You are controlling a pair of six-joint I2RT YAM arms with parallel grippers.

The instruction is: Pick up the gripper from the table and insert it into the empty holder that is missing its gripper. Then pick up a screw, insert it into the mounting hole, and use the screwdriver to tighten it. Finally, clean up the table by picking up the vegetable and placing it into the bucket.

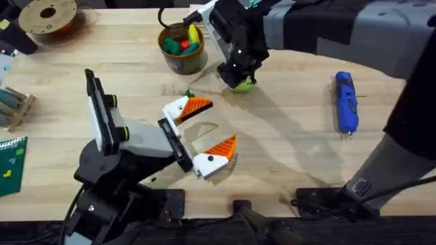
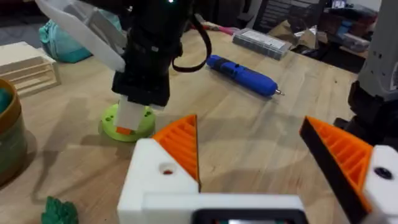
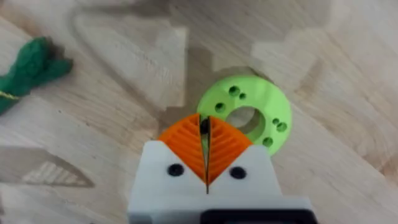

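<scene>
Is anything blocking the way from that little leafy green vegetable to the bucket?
Nothing visible does. Bare table lies between the vegetable and the bucket; the right gripper and the green disc sit off to one side.

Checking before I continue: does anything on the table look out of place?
Nothing looks spilled or damaged. The vegetable lies loose on the table beside the bucket, not in it. The right gripper, shut, hangs over the green disc.

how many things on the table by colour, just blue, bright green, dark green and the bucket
blue: 1, the screwdriver
bright green: 1, the round disc
dark green: 2, the vegetable and the notebook
olive-yellow: 1, the bucket
total: 5
</scene>
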